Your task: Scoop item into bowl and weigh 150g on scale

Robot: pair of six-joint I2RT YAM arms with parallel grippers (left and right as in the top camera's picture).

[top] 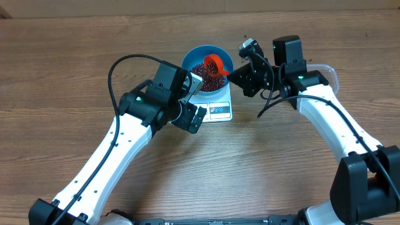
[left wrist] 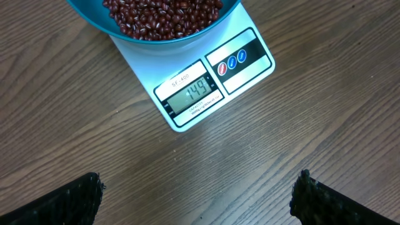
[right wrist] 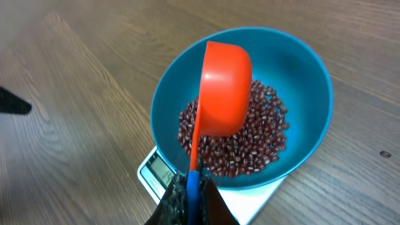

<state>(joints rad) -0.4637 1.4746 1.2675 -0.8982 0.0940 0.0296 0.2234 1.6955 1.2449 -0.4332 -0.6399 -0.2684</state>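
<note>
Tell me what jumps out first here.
The red scoop, hanging over the blue bowl of beans, its handle pinched in the right gripper. Then the scale under the bowl, its display reading 149. The left gripper hangs open just in front of the scale.

Ahead of the left gripper (left wrist: pixel 198 181), whose fingers (left wrist: pixel 69 203) the bottom edge crops, the bowl (left wrist: pixel 99 19) runs off the top. The handle end of the scoop (right wrist: pixel 222 87) vanishes inside the right gripper (right wrist: pixel 190 190); beyond, the bowl hides most of the scale (right wrist: pixel 155 172), its display unreadable from overhead.
</note>
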